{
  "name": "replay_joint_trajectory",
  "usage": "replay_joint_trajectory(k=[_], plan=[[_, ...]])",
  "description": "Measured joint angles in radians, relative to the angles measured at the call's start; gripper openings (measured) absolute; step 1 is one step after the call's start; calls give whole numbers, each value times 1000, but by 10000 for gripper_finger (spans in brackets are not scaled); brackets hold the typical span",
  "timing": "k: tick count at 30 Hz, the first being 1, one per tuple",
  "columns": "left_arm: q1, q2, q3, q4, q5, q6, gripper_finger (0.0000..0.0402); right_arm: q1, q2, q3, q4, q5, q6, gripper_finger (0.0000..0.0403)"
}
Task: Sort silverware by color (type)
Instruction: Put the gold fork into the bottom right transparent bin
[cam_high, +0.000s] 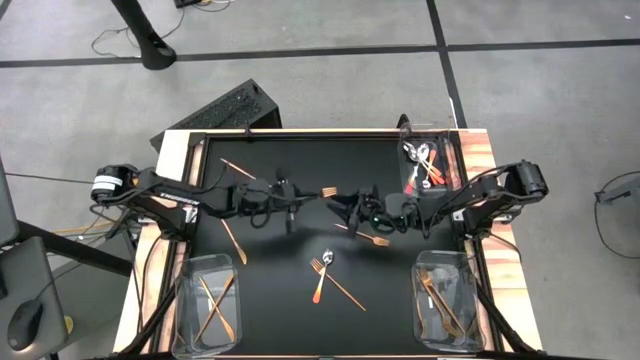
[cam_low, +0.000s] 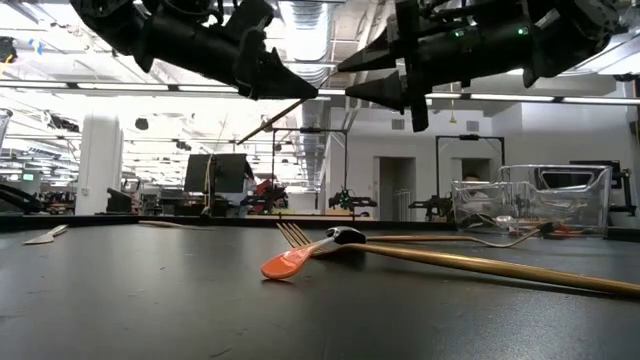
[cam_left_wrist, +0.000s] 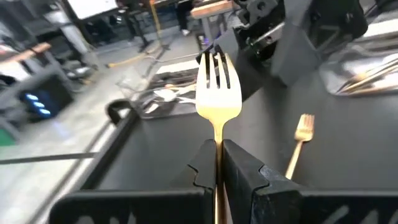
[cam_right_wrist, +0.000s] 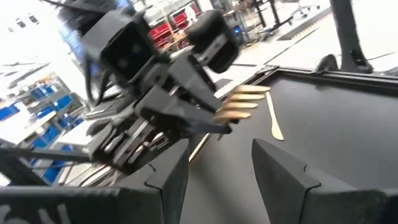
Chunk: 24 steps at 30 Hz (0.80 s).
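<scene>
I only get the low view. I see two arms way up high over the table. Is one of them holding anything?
Observer: Yes. The left gripper is shut on the handle of a gold fork, with the tines sticking out in front.
Operator: What's the other arm doing?
Observer: The right gripper is open and pointed at that fork, close to its tines.
Operator: Are any gold ones put away already?
Observer: From above, a clear bin at the table corner below the left arm holds a few gold pieces.
</scene>
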Motion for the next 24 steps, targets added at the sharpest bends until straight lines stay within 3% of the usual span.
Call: replay_joint_trajectory(k=[4, 11, 14, 20, 24], plan=[[-39, 0, 0, -2, -90, 67, 2, -14, 0, 18, -3, 10, 1, 196], [-90, 0, 0, 0, -154, 185, 2, -35, 0, 57, -11, 7, 2, 186], [-98, 0, 0, -4, -196, 189, 2, -37, 0, 66, -51, 5, 37, 146], [-101, 3, 0, -24, -193, 192, 2, -37, -1, 79, -97, -78, 40, 19], [-102, 3, 0, -43, -191, 155, 6, -35, -9, 79, -110, -119, 15, 14]])
